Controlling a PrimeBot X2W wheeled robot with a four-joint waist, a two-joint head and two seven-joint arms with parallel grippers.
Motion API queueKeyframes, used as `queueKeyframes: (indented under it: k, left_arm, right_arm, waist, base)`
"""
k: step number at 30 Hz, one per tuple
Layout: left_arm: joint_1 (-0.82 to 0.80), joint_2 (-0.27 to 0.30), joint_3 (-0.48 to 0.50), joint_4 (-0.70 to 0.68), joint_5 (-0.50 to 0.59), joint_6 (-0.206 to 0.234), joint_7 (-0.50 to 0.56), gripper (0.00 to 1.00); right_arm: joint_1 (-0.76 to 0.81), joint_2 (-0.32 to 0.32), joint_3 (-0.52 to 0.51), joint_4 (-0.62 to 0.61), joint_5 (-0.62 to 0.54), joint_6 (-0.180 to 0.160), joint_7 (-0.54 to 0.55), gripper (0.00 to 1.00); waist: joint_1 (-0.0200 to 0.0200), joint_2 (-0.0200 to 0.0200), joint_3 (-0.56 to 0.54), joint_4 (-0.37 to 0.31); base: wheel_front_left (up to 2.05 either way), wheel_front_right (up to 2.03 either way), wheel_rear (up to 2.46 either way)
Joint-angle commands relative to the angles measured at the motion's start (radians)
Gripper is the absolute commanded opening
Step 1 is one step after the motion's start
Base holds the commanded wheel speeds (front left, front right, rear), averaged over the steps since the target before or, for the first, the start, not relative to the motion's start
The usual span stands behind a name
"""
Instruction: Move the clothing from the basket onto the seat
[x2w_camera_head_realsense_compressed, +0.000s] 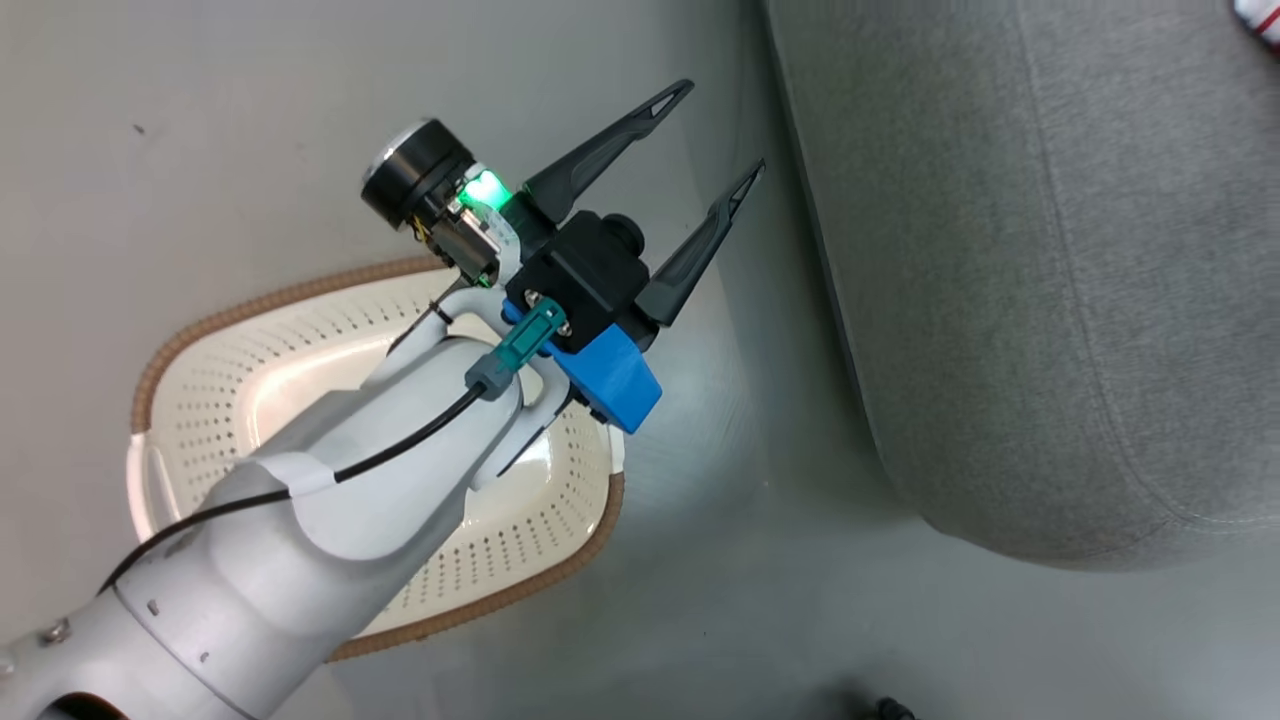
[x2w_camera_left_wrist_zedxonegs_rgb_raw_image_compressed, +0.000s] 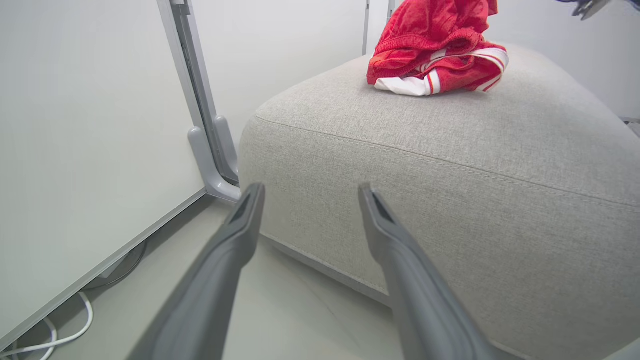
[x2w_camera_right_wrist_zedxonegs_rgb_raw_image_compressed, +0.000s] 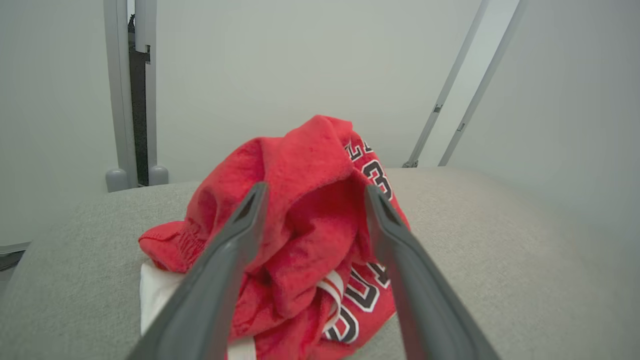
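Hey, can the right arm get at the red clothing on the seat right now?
Likely yes: the right gripper is open just in front of the red clothing heaped on the seat, with nothing between them.

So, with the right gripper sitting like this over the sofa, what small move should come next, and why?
Probably move the right gripper forward to grasp the clothes. Its fingers stand apart, the red clothes lie heaped on the sofa, and the part of the basket not hidden by the left arm looks bare, so likely the clothes are still to be fetched.
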Motion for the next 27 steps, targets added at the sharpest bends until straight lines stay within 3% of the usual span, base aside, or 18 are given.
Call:
queueKeyframes:
  k: [1, 10, 21, 27]
  left_arm:
    - [0.015, -0.005, 0.005, 0.009, -0.007, 0.004, -0.011, 1.00]
    - [0.127, -0.030, 0.081, 0.045, -0.055, 0.041, -0.041, 1.00]
    - [0.368, -0.022, 0.351, -0.069, -0.011, 0.097, -0.042, 1.00]
    - [0.513, -0.036, 0.500, -0.125, 0.049, 0.080, -0.042, 1.00]
  right_arm:
    - [0.050, 0.004, 0.001, -0.013, 0.002, 0.000, 0.000, 1.00]
    - [0.287, 0.049, 0.074, -0.198, 0.011, 0.000, 0.000, 1.00]
    - [0.453, 0.112, 0.246, -0.347, 0.013, 0.000, 0.000, 1.00]
    - [0.544, 0.139, 0.308, -0.389, 0.015, 0.000, 0.000, 1.00]
  waist:
    - [0.0000, -0.0001, -0.061, 0.001]
    - [0.0000, -0.0001, -0.253, 0.020]
    - [0.0000, -0.0001, -0.438, 0.098]
    - [0.0000, -0.0001, -0.518, 0.159]
  base:
    - [0.00, 0.00, 0.00]
    - [0.00, 0.00, 0.00]
    - [0.00, 0.00, 0.00]
    - [0.00, 0.00, 0.00]
